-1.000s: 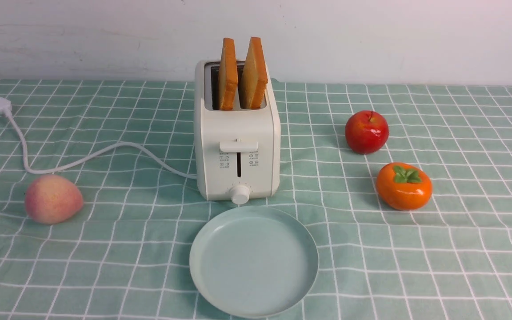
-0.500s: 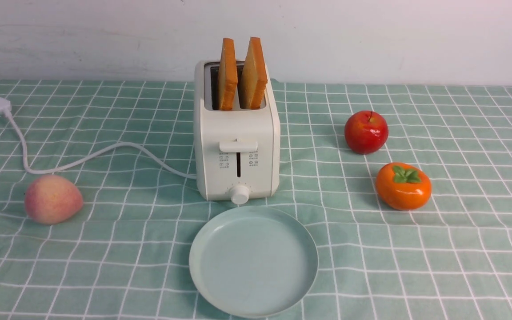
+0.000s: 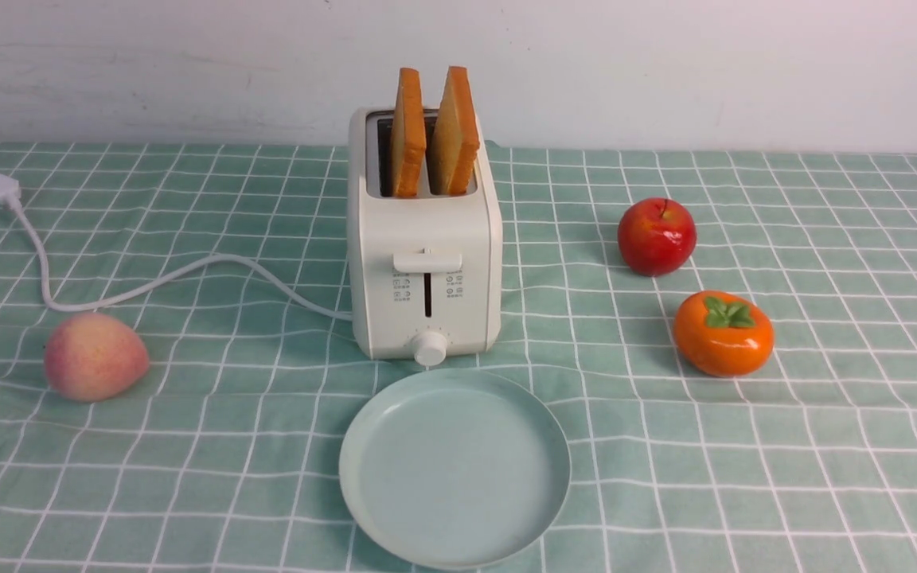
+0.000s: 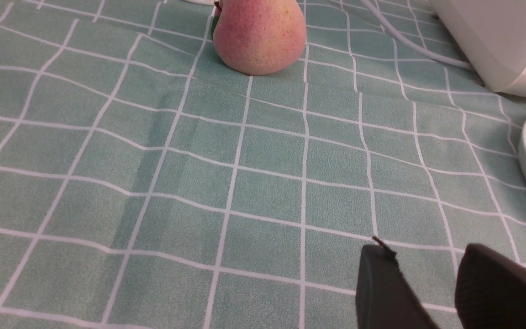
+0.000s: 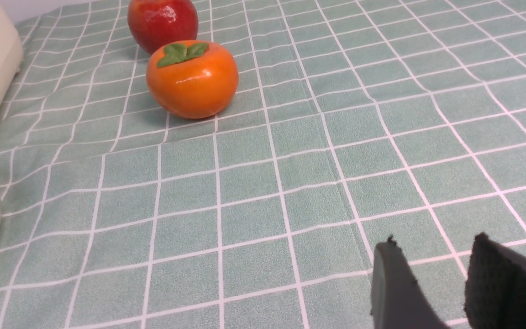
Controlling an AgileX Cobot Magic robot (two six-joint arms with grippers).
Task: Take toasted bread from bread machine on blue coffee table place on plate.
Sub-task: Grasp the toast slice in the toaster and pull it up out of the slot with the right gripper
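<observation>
Status, both arms: neither shows in the front view, only my fingertips in the wrist views.

Left gripper: jaws apart, cloth showing through the gap, nothing held. It sits low over the blue coffee table near the near edge, left of centre, pitched shallow and pointing toward the far edge. Ahead of it: peach; bread machine corner and plate rim off to its right side.

Right gripper: same story, jaws parted, gripping nothing. Low over the cloth near the near edge, right of centre, same shallow forward pitch. Ahead of it: persimmon with the apple just behind it; bread machine side and plate rim off to its left.

I can't tell whether either set of fingertips touches the cloth.

Toasted bread: both slices standing in the slots, one per slot, upper halves sticking out; the right slice leans slightly right. Not yet on the plate.

Bread machine: middle of the table, toward the far edge, lever and knob facing me. Cord runs out toward the left edge, plug lying near the far-left corner.

Plate: just in front of the bread machine, at the near edge, centred, not touching it.

Peach sits toward the left edge; apple and persimmon sit right of the bread machine, well apart from it.
</observation>
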